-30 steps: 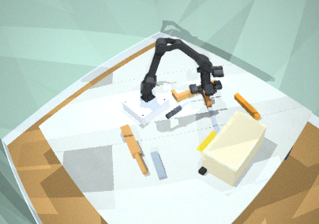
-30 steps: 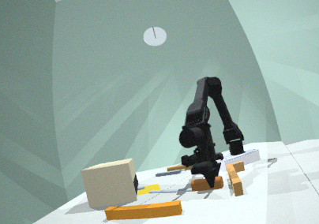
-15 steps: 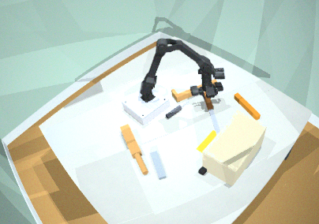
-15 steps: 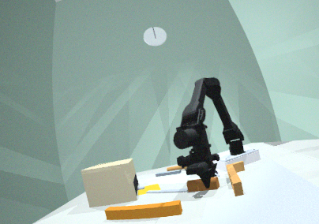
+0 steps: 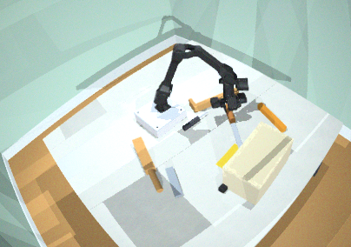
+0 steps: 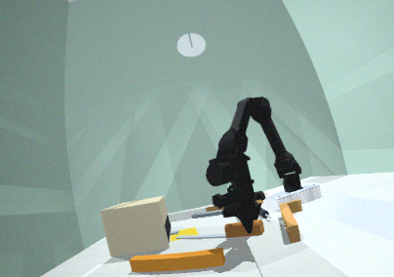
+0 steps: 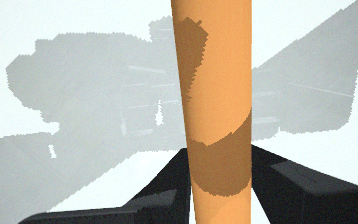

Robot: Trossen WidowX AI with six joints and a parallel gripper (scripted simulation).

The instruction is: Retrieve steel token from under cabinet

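Observation:
My gripper (image 5: 229, 107) (image 6: 247, 220) (image 7: 214, 152) is shut on the orange handle (image 5: 230, 116) (image 6: 241, 229) (image 7: 215, 90) of a long tool. The tool's thin silver shaft (image 5: 236, 134) (image 6: 201, 237) points at the beige cabinet (image 5: 258, 162) (image 6: 134, 226), and its far end meets the cabinet's front low down. The yellow marked area (image 5: 227, 156) (image 6: 186, 232) lies on the table right in front of the cabinet, beside the shaft. The steel token is hidden in every view. In the wrist view only the handle, the two dark fingers and shadow on the white table show.
An orange L-shaped piece (image 5: 204, 103) (image 6: 290, 219) and a dark pen-like stick (image 5: 194, 123) lie near the arm's white base (image 5: 161, 121). An orange bar (image 5: 272, 116) (image 6: 177, 259) lies beside the cabinet. Another orange-handled tool (image 5: 145, 161) and a grey bar (image 5: 174, 180) lie to the left.

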